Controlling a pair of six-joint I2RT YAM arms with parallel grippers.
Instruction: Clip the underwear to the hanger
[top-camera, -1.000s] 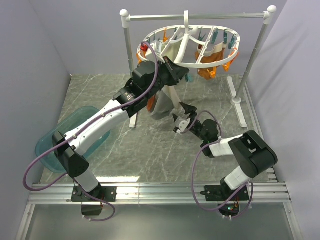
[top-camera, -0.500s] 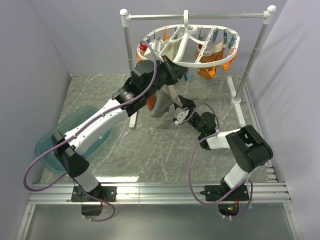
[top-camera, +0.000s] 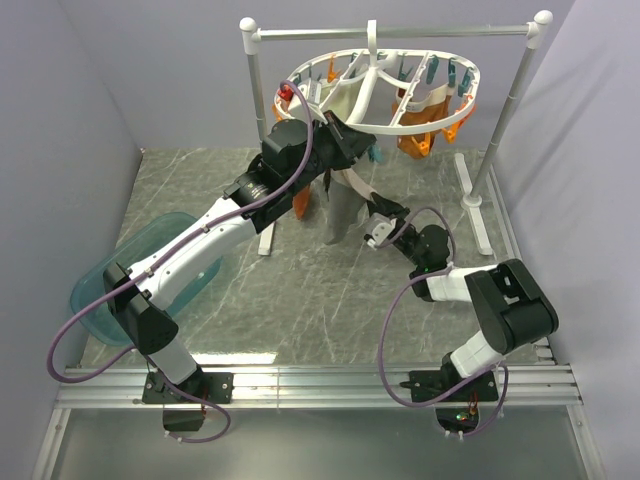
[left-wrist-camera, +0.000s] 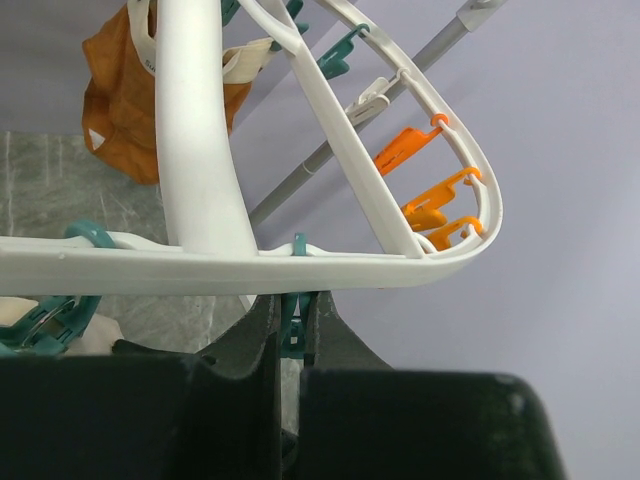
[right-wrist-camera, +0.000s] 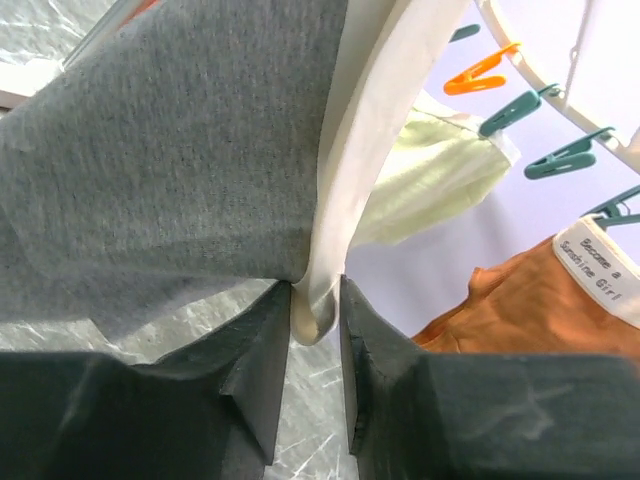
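Observation:
The hanger (top-camera: 402, 129), a white oval ring with orange and teal pegs, hangs from the rail. My left gripper (top-camera: 350, 150) is raised to its near rim (left-wrist-camera: 300, 268) and is shut on a teal peg (left-wrist-camera: 294, 318) under that rim. The underwear (top-camera: 340, 212), grey with a cream band, hangs below the left gripper. In the right wrist view its grey part (right-wrist-camera: 170, 150) fills the left, and the cream band (right-wrist-camera: 372, 110) runs down between my fingers. My right gripper (top-camera: 380, 213) (right-wrist-camera: 317, 300) is closing on the band's lower fold.
A silver rail stand (top-camera: 400, 32) with white knobs carries the hanger, and its feet lie on the marble table at the back, left and right. Rust-orange garments (top-camera: 416, 142) (right-wrist-camera: 520, 300) and a cream one (top-camera: 347, 100) hang from other pegs. A teal tub (top-camera: 105, 295) sits at the left.
My right gripper rose toward the back right to the underwear's edge and is closing on its cream band. The garment now hangs narrower. The left arm stayed put.

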